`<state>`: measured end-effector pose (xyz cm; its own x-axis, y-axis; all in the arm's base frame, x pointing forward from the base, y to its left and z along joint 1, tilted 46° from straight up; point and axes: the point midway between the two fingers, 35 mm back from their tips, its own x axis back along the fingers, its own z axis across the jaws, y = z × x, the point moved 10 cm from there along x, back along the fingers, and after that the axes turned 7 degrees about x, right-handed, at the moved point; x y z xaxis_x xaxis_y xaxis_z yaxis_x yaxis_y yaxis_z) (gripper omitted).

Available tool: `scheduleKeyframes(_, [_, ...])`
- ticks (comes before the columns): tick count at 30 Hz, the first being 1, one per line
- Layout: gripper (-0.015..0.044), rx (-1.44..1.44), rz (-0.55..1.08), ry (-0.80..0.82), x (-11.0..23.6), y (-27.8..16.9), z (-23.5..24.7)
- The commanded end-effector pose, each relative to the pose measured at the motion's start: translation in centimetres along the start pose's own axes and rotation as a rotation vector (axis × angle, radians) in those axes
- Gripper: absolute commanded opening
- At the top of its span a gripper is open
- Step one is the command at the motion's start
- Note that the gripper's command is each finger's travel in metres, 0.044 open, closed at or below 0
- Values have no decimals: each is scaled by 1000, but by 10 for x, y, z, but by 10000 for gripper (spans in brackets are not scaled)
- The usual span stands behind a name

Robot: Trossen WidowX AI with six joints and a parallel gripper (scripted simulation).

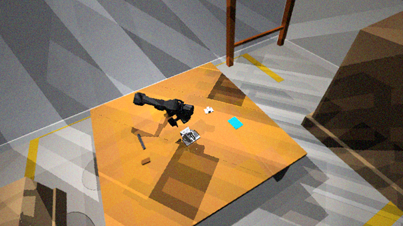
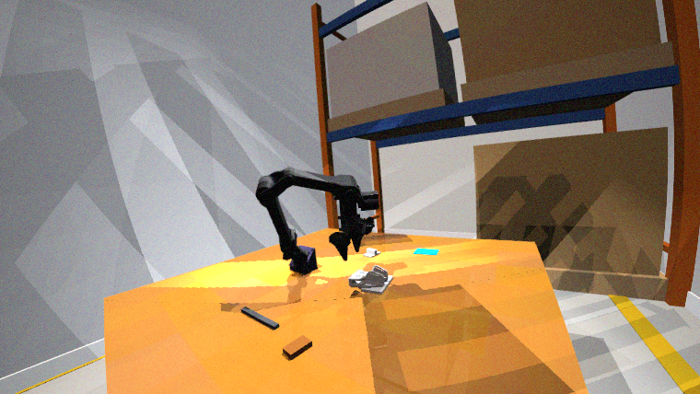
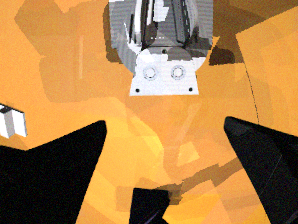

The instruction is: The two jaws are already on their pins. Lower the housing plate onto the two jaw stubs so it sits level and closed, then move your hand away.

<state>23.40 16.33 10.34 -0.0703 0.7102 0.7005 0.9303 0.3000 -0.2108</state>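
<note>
The white housing plate (image 1: pixel 184 130) (image 2: pixel 357 277) (image 3: pixel 164 86) lies over the near end of the jaws, with two round pin heads showing in the wrist view. It looks about level; the stubs under it are hidden, so full seating cannot be told. The two dark jaws (image 2: pixel 378 274) (image 3: pixel 183 25) stretch away from it above the grey base. My gripper (image 1: pixel 179 123) (image 2: pixel 351 254) (image 3: pixel 166 124) is open and empty. It hangs above the table, off the plate's near edge on the arm-base side, and touches nothing.
A small white part (image 1: pixel 208 110) (image 2: pixel 371 252) (image 3: pixel 18 123) and a cyan sheet (image 1: pixel 235 123) (image 2: pixel 425 251) lie beyond the assembly. A dark bar (image 1: pixel 141 141) (image 2: pixel 259 318) and a brown block (image 1: pixel 145 161) (image 2: pixel 297 346) lie on the opposite side.
</note>
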Motion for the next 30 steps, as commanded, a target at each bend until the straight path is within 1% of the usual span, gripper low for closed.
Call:
scheduleKeyframes(1, [440, 0, -12, 8, 31, -34, 7])
scheduleKeyframes(4, [440, -2, -8, 5, 40, -48, 9])
scheduleKeyframes(30, [440, -2, -8, 5, 40, -48, 9])
